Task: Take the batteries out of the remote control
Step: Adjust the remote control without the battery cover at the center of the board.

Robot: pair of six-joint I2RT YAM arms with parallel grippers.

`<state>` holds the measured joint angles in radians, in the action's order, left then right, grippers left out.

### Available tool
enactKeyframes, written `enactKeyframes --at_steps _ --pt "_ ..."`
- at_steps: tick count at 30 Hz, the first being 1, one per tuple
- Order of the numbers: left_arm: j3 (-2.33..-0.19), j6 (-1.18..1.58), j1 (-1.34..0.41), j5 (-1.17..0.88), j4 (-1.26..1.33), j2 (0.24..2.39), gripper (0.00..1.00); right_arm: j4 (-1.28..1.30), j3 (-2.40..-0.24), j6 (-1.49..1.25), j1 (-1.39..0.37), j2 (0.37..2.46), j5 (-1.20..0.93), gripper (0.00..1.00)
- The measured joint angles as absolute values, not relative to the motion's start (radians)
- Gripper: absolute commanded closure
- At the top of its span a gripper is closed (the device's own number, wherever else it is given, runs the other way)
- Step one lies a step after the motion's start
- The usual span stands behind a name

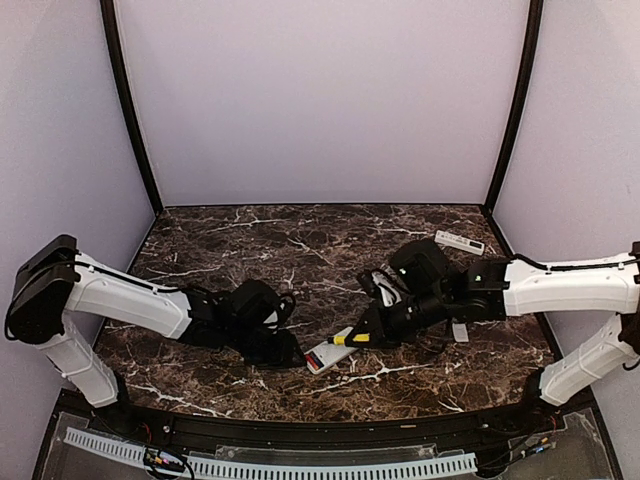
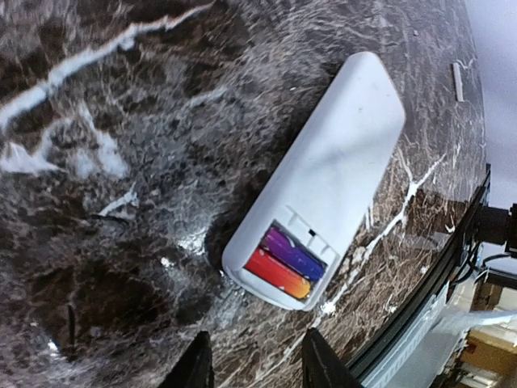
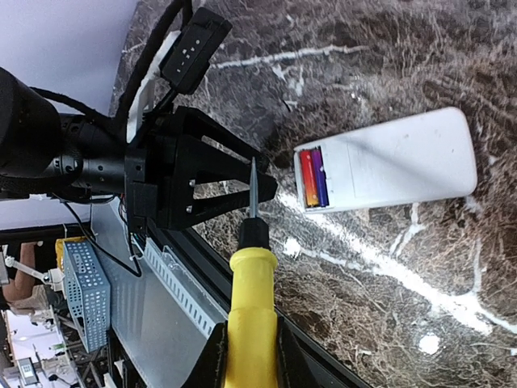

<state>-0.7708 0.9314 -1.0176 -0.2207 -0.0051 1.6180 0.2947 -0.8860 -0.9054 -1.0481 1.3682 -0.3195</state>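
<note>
A white remote control (image 1: 327, 353) lies face down on the marble table, its battery bay open. Two batteries (image 2: 284, 263), one red and one purple-blue, sit side by side in the bay; they also show in the right wrist view (image 3: 313, 177). My left gripper (image 2: 252, 368) is open and empty, just short of the remote's (image 2: 331, 174) battery end. My right gripper (image 3: 249, 356) is shut on a yellow-handled screwdriver (image 3: 251, 299), whose tip points toward the left gripper, beside the remote (image 3: 396, 160). The screwdriver (image 1: 348, 339) also shows from above.
A second white remote (image 1: 459, 242) lies at the back right. A small flat white cover (image 1: 459, 331) lies by the right arm. A white piece (image 1: 385, 285) is part of the right gripper's wrist. The table's front edge (image 2: 420, 303) runs close to the remote.
</note>
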Motion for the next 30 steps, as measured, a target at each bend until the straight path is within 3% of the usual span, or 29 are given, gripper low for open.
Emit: enactKeyframes --at_steps 9,11,19,30 --pt "-0.790 0.866 -0.998 -0.171 -0.060 1.564 0.23 0.435 -0.946 -0.801 -0.971 1.325 -0.182 1.00" --pt "-0.813 0.836 -1.002 -0.155 -0.094 1.584 0.19 0.455 -0.946 -0.780 -0.945 1.325 -0.170 1.00" --pt "-1.011 0.704 -1.089 -0.007 -0.284 1.689 0.16 0.480 -0.947 -0.736 -0.885 1.288 -0.138 1.00" --pt "-1.038 0.664 -1.132 0.054 -0.365 1.763 0.15 0.477 -0.942 -0.714 -0.862 1.250 -0.134 1.00"
